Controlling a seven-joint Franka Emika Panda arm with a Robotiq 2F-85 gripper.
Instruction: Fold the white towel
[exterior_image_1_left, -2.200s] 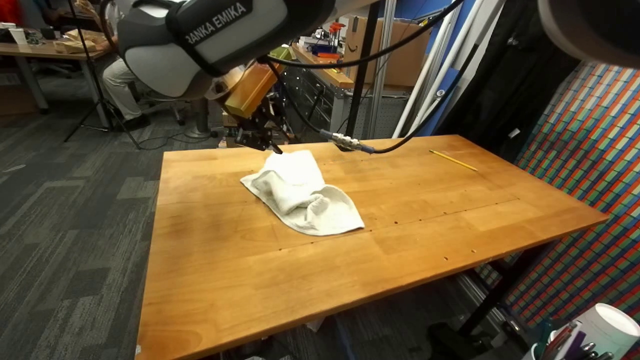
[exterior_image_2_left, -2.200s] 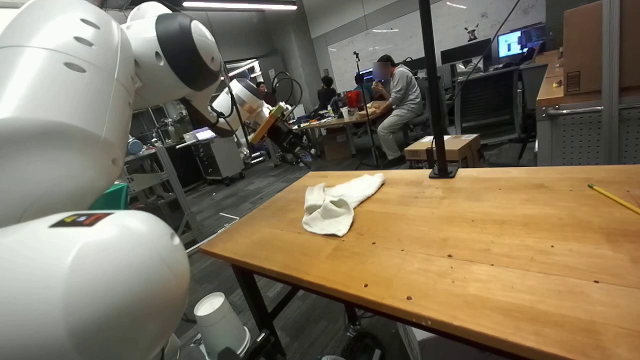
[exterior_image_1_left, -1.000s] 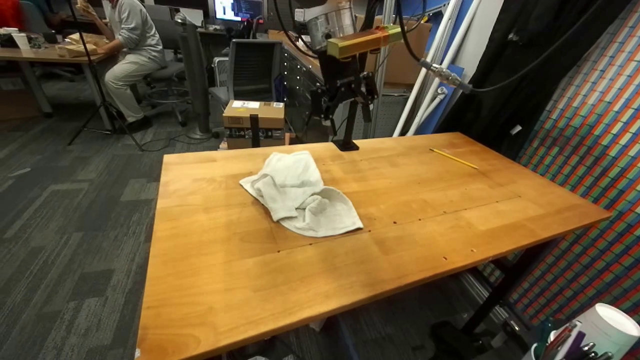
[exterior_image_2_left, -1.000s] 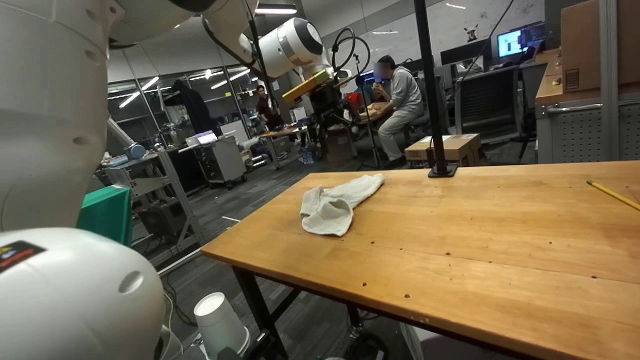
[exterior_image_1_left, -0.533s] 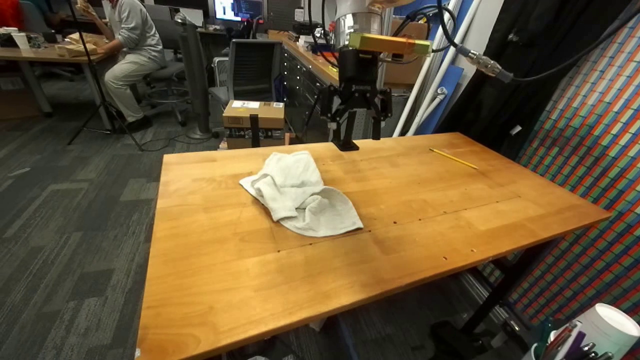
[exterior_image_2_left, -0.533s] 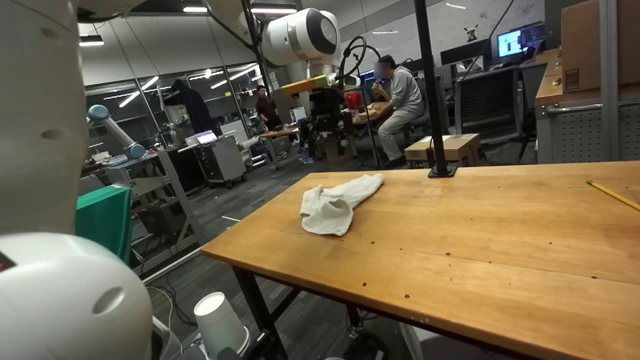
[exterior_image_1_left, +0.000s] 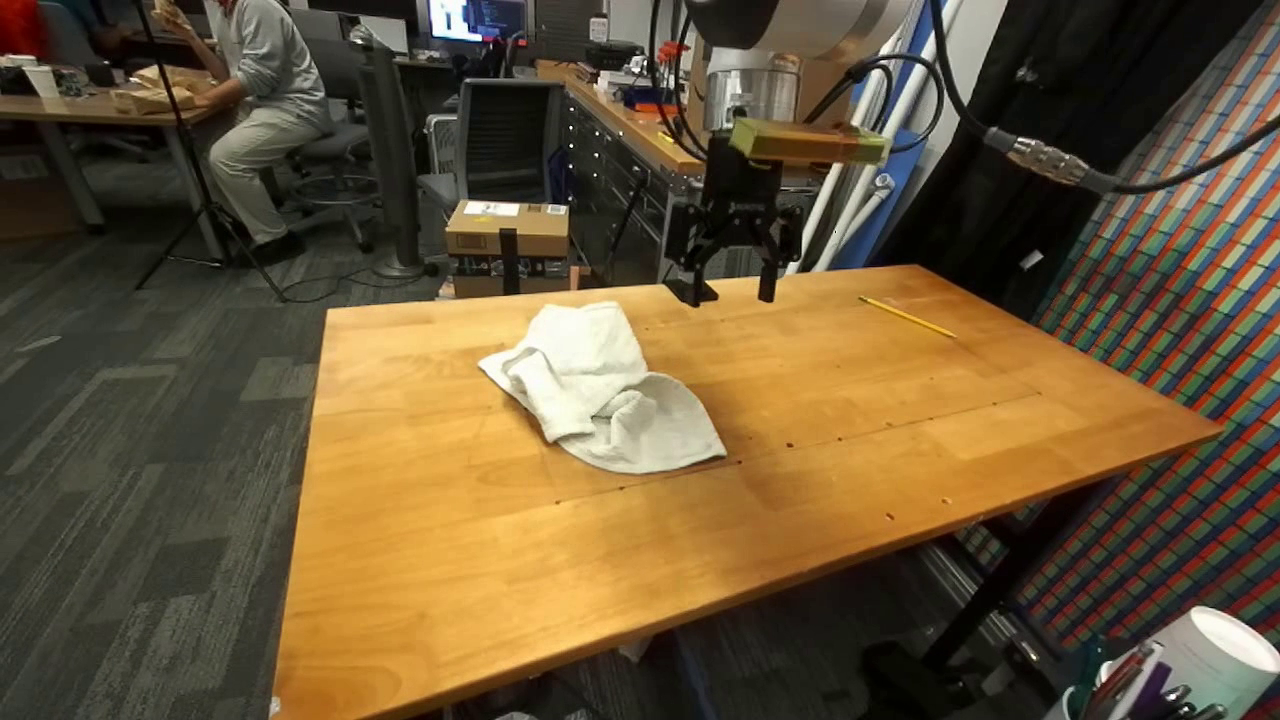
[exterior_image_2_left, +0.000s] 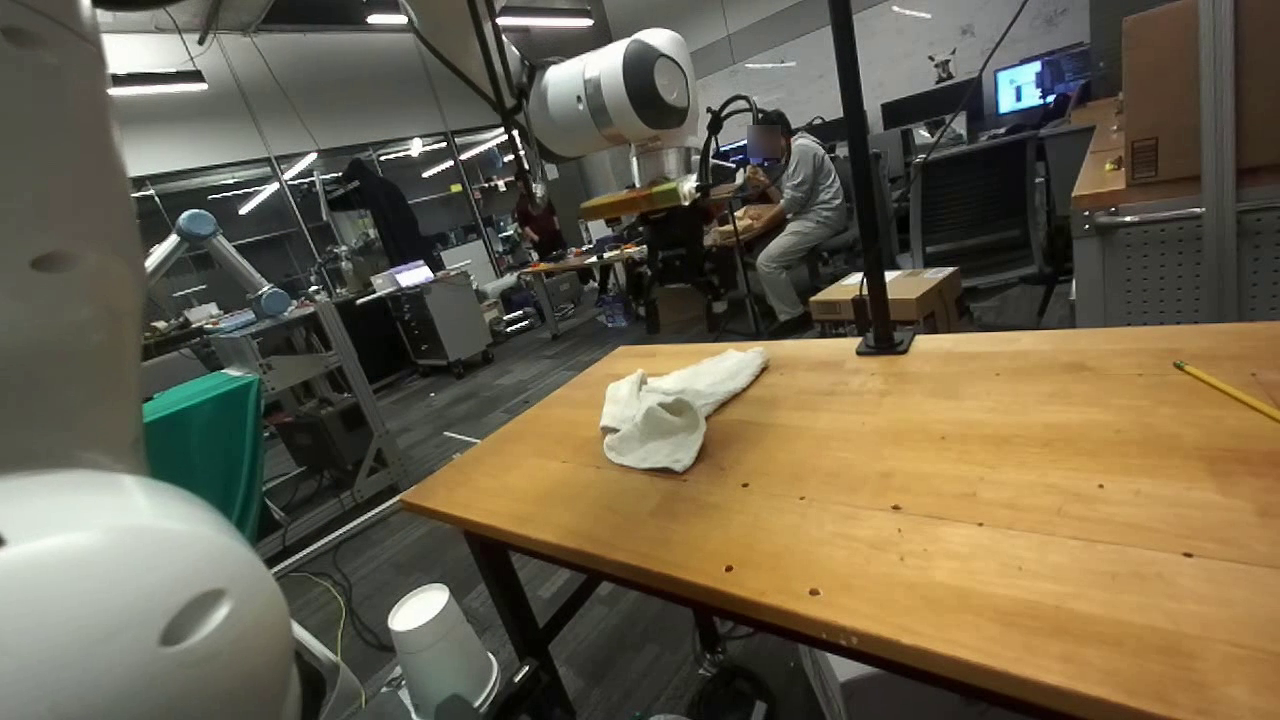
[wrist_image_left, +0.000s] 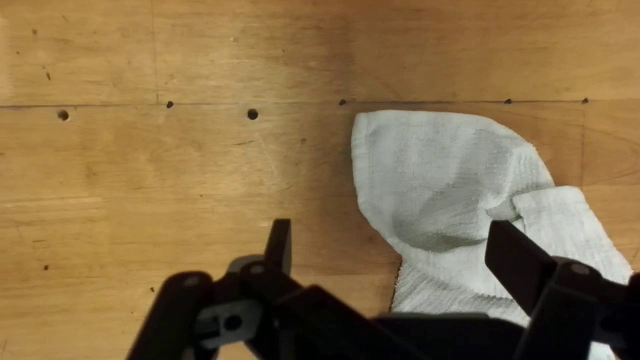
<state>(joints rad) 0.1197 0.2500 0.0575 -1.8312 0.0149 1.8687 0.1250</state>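
Note:
The white towel (exterior_image_1_left: 590, 345) lies crumpled on the wooden table, partly folded, with a flap turned over its middle and one rounded corner spread flat. It also shows in an exterior view (exterior_image_2_left: 658, 428) near the table's left end, and on the right of the wrist view (wrist_image_left: 425, 155). My gripper (exterior_image_1_left: 732, 292) points down above the table's far side, apart from the towel. In the wrist view the gripper (wrist_image_left: 391, 224) stands open, its fingers (wrist_image_left: 517, 265) wide apart with nothing held between them; the right finger hides part of the towel.
A yellow pencil (exterior_image_1_left: 907, 317) lies on the table (exterior_image_1_left: 800, 520) toward its far right. A black post (exterior_image_2_left: 868, 200) rises from the table's far edge. Cardboard boxes (exterior_image_1_left: 508, 240) stand on the floor behind it. A person (exterior_image_1_left: 265, 130) sits in the background.
From beyond the towel, my gripper has swung right, turned from slanted to pointing straight down, and lately come lower. A raised fold of the towel has settled into a flatter flap.

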